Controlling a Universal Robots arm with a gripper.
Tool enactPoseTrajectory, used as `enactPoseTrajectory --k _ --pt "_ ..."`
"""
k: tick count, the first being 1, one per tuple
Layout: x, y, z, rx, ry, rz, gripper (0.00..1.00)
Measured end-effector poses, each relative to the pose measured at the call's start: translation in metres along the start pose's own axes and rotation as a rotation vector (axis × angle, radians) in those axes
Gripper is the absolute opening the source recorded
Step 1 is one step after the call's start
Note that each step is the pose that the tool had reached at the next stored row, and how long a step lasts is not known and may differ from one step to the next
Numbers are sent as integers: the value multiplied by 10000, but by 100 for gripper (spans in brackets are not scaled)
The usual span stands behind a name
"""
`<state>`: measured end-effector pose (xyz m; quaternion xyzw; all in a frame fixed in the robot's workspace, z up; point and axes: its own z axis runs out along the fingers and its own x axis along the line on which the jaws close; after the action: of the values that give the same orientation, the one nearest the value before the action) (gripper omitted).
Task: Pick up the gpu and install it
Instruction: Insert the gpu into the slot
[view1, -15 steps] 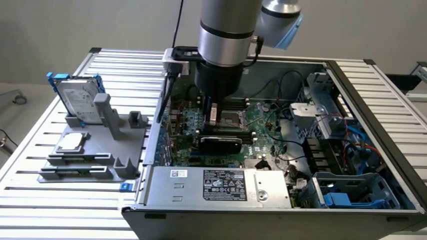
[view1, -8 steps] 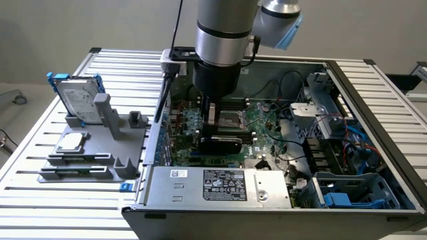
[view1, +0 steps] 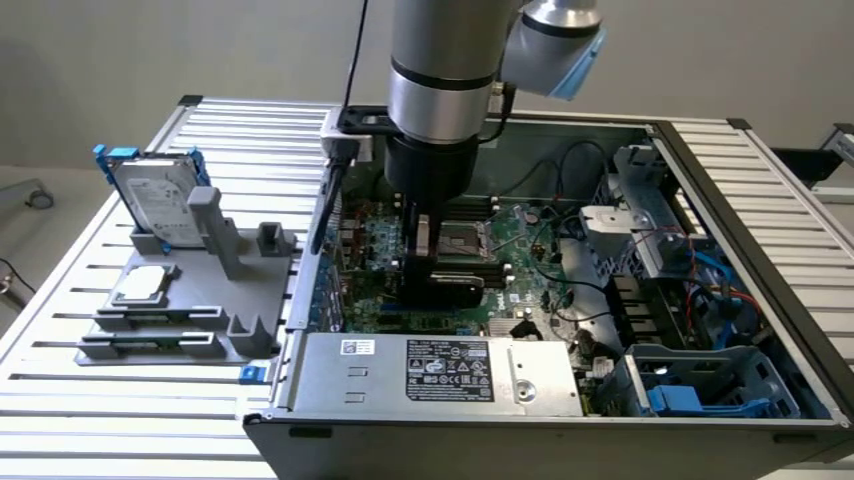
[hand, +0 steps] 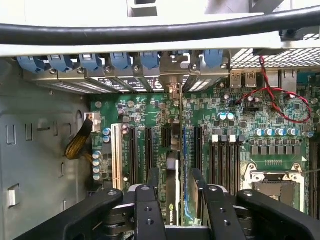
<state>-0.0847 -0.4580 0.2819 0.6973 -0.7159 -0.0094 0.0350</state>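
Ribbed aluminium bench (view1: 54, 395), read from the exterior view's left to its right.

(a) Grey holder (view1: 254, 335) w/ upright slots, so the drive and memory sticks stand where the jaws can straddle it. The hard drive (view1: 158, 205) in its blue frame is at the back, a square chip (view1: 143, 283) lies flat, and the memory sticks (view1: 150, 345) sit on edge nearer the front.

(b) Computer case (view1: 441, 445), side panel off and open face up, so the motherboard (view1: 534, 235) can be reached from straight above. The power supply (view1: 447, 370) runs along the near wall.

(c) Arm (view1: 447, 70) hangs vertically into the case, gripper (view1: 447, 268) low over the board.

(d) The gpu (view1: 451, 285) stands on edge on the board, approx. mid-case, black cover showing under the gripper. In the wrist view the gpu (hand: 173, 200) is seen edge-on. It runs toward the row of blue-clipped rear brackets (hand: 120, 61), its silver end in line w/ them, i.e. probably seated or nearly so; contact w/ the slot is hidden. Jaws apart, one finger (hand: 150, 197) each side of the gpu w/ a visible gap, so nothing is clamped. A black cable (hand: 150, 32) crosses close to the wrist camera.

(e) At the exterior view's right, inside the case, is a blue drive bay (view1: 694, 390).

Room: plain grey wall (view1: 200, 50) behind, pale floor (view1: 34, 225) past the bench's edge.
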Motion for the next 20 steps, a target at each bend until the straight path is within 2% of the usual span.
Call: enactPoseTrajectory --k 11,16,20 --pt "-6 8 178 44 81 -54 38" --pt "-7 9 223 141 82 -87 38" --pt "-8 10 230 183 80 -96 38"
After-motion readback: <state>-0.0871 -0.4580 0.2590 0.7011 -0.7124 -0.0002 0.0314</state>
